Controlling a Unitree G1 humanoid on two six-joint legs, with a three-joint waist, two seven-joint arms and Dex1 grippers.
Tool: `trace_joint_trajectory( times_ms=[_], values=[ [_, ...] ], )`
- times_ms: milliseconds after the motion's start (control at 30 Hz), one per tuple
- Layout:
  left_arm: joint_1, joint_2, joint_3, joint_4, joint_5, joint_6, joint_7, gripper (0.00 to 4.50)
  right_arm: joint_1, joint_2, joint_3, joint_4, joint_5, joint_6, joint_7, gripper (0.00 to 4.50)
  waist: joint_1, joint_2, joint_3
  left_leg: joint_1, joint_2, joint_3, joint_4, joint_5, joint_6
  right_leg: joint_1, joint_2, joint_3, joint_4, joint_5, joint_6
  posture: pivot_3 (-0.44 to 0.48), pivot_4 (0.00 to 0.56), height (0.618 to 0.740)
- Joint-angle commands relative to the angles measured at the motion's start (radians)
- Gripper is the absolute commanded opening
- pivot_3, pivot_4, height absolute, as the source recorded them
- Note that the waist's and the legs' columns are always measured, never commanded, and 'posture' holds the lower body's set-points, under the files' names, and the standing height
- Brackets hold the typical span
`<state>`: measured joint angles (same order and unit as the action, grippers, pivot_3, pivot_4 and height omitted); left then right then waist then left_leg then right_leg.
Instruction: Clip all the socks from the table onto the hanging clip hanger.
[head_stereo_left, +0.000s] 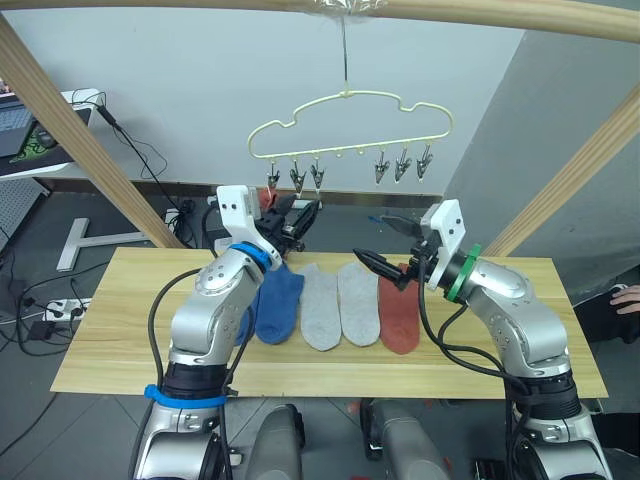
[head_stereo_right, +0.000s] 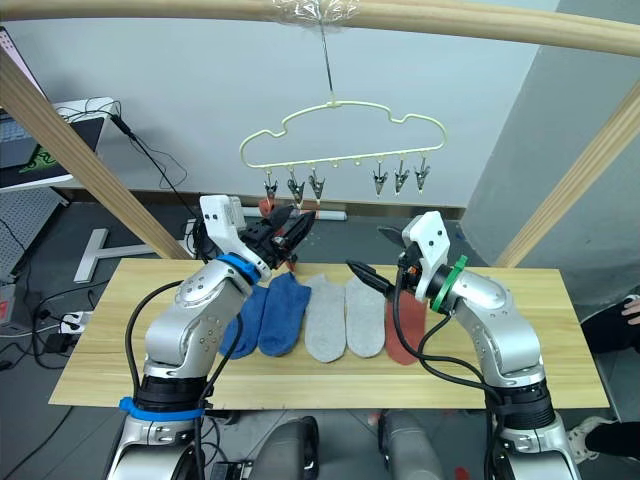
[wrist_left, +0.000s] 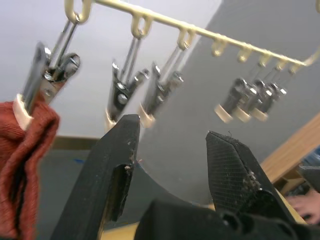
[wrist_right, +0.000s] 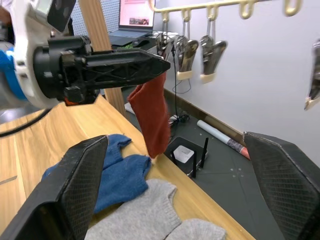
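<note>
The pale yellow clip hanger (head_stereo_left: 350, 125) hangs from the top pole. A rust red sock (wrist_left: 22, 150) dangles from its leftmost clip (wrist_left: 47, 75). My left gripper (wrist_left: 172, 135) is open right beside that sock, just under the neighbouring clips, with nothing between its fingers. On the table (head_stereo_left: 120, 340) lie two blue socks (head_stereo_left: 278, 305), one partly behind my left arm, then two light grey socks (head_stereo_left: 320, 305) and another rust red sock (head_stereo_left: 398, 315). Above that red sock my right gripper (head_stereo_left: 385, 245) hovers wide open and empty, pointing toward the left gripper (wrist_right: 150, 65).
Slanted round wooden poles (head_stereo_left: 90, 150) frame the table on both sides. A person's hand (head_stereo_left: 628, 298) shows at the right edge. A desk with a laptop (head_stereo_left: 15, 125) stands at the far left, with cables and a power strip (head_stereo_left: 60, 308) on the floor.
</note>
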<state>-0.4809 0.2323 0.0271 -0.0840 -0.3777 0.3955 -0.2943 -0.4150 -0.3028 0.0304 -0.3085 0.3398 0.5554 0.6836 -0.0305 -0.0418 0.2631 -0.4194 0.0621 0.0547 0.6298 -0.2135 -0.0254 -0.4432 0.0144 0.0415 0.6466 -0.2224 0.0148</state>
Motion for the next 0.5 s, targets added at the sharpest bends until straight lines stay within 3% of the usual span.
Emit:
trace_joint_trajectory(
  times_ms=[33,500],
  values=[
    [-0.036,-0.025,-0.008,0.052,0.066,-0.095,0.022,2.41,-0.039,0.006,-0.034,-0.086,0.063,0.02,-0.029,4.5,-0.002,0.0,0.0,0.0,0.0,0.0,0.0,0.0,0.0,0.0,0.0,0.0,0.0,0.0,0.0,-0.055,0.264,0.74],
    [-0.129,-0.087,0.001,0.294,0.208,-0.322,0.057,2.41,-0.102,-0.028,-0.063,-0.113,0.126,0.047,-0.105,4.5,-0.005,0.0,0.0,0.0,-0.001,0.002,0.0,0.0,0.0,0.0,-0.001,-0.001,-0.001,0.0,0.0,-0.094,0.27,0.74]
  ],
)
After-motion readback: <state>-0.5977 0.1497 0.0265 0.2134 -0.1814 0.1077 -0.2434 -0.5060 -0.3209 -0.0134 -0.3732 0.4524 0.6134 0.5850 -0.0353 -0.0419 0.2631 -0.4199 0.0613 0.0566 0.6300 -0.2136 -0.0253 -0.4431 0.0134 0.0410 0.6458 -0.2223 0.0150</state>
